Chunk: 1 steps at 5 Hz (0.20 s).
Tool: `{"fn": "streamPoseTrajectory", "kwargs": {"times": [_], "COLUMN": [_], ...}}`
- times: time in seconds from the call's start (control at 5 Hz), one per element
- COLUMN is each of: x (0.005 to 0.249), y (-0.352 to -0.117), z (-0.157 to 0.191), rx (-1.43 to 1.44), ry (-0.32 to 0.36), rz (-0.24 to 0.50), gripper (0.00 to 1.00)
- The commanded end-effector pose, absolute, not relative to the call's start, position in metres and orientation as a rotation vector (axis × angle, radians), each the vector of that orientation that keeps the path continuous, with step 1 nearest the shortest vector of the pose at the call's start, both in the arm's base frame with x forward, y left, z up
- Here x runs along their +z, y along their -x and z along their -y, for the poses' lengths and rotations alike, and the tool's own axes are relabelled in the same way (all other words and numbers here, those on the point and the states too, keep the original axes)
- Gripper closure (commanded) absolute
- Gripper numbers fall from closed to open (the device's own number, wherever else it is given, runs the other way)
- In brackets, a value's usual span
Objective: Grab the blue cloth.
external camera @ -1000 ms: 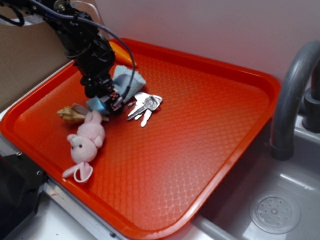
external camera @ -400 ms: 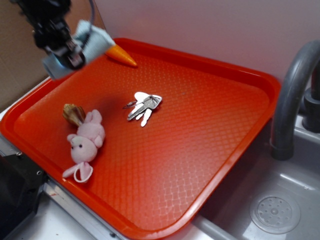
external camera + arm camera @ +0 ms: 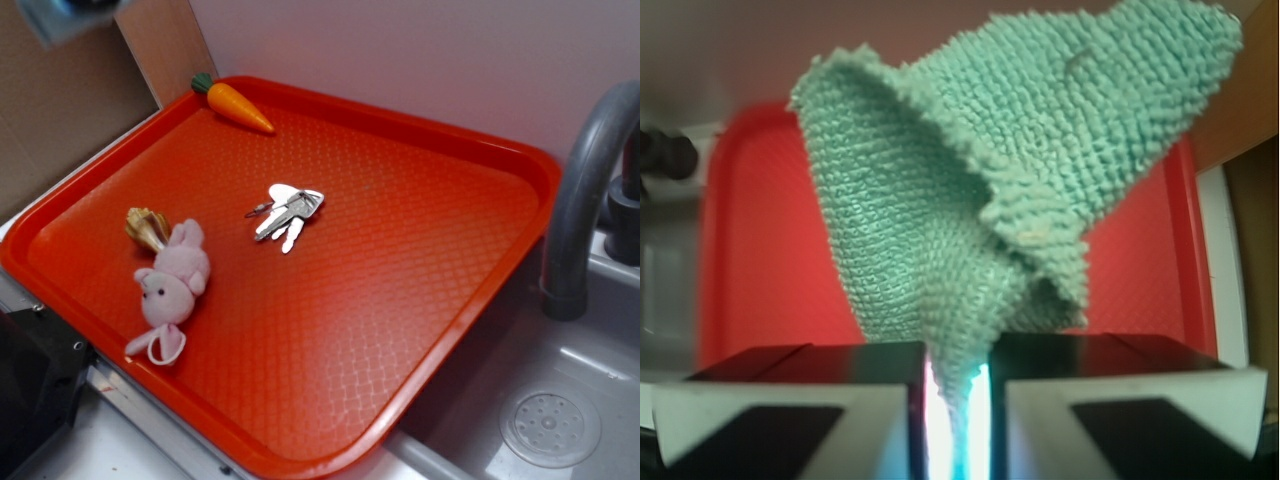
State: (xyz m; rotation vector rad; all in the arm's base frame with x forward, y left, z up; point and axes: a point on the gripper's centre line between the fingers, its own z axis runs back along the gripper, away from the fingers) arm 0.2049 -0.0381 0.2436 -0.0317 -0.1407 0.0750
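The gripper [image 3: 958, 405] has its jaws pinched nearly closed on a corner of the cloth [image 3: 1020, 170], which hangs clear above the tray [image 3: 420, 300]. On the tray lie keys [image 3: 287, 212] mid-tray, a carrot [image 3: 234, 102] at the far left corner, and a bunny [image 3: 170, 285] with a shell [image 3: 146, 225] near the left edge.

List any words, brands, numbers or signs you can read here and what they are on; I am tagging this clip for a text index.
None can be read.
Keys: any stamping is too small to make out.
Bunny, carrot, tray and drain: no marks show.
Cloth, pinched in the gripper: plain weave, no tag visible.
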Motion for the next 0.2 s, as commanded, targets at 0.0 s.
{"fn": "streamPoseTrajectory", "kwargs": {"times": [0.0], "x": [0.2557], "y": [-0.2103], "z": [0.0617], "rx": [0.047], "ry": [-0.025], "rz": [0.159], "gripper": [1.0]}}
